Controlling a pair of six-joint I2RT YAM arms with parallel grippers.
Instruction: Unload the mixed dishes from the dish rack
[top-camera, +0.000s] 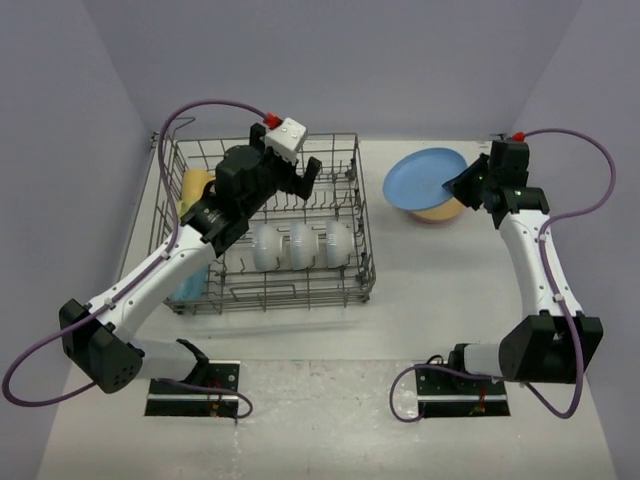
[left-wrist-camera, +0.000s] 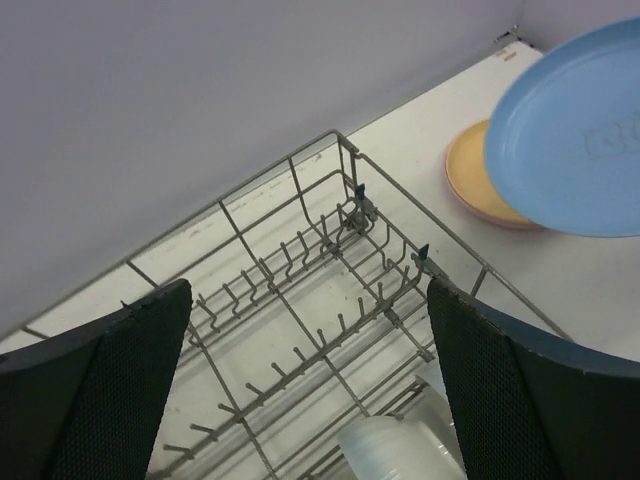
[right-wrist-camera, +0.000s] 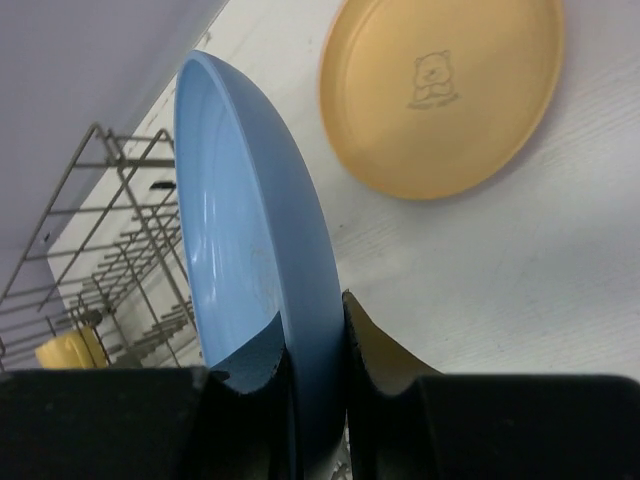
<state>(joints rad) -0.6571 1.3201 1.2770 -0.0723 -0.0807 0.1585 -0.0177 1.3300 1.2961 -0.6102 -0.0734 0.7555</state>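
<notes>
Dishes in the dish rack (top-camera: 366, 262): three white bowls (top-camera: 300, 247) on edge between its tines, a yellow mug (top-camera: 195, 188) by its left wall; over the bare far rows the left claw (left-wrist-camera: 308, 300) hangs wide open and empty, arm stretched across the rack. Beyond, at right, the right claw (right-wrist-camera: 315, 330) pinches the blue plate (right-wrist-camera: 250, 230) by its rim, tilting it above the orange plate (right-wrist-camera: 450, 90) on the table (top-camera: 450, 300), probably for stacking.
</notes>
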